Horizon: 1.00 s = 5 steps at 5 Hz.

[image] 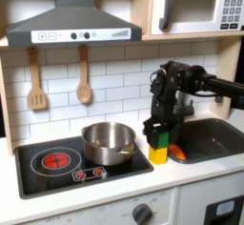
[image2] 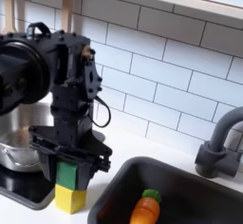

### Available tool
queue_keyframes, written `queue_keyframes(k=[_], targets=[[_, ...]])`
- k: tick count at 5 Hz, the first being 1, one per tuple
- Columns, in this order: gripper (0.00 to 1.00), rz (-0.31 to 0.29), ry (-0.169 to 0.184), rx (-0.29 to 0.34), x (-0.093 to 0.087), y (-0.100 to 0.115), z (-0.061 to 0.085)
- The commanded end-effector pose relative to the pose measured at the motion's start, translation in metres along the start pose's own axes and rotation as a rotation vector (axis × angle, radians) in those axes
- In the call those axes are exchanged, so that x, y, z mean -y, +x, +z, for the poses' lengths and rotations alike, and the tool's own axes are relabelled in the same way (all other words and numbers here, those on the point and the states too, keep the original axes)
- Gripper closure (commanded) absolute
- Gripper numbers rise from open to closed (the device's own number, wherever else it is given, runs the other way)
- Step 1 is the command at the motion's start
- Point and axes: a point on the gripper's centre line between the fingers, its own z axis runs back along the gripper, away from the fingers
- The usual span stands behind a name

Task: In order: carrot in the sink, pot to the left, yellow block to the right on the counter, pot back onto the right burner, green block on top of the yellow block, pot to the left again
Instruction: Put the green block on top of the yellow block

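My gripper point(image2: 68, 171) hangs just above the counter point(image: 205, 170), between the black cooktop and the sink point(image: 217, 133), and my fingers point(image2: 49, 167) are opening on either side of the green block point(image2: 66, 174). The green block sits right on top of the yellow block point(image2: 68, 197); in both exterior views the two cubes look stacked and touching, with the yellow block resting on the pale counter at the sink's edge. Whether my pads have let go fully I cannot tell. The pot point(image: 108, 142) stands on the right burner side of the cooktop, just beside the stack on the first exterior view's left. The carrot point(image2: 143, 209) lies inside the sink, its green top pointing up in the second exterior view
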Motion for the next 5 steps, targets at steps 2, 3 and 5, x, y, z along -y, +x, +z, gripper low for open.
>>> queue_keyframes(k=[2, 3, 5], targets=[[0.0, -0.012, -0.014, 0.004, 0.002, 0.0, 0.007], [0.0, -0.011, -0.014, 0.025, 0.002, 0.003, 0.017], [0.0, 0.037, -0.027, 0.058, -0.008, 0.007, 0.035]])
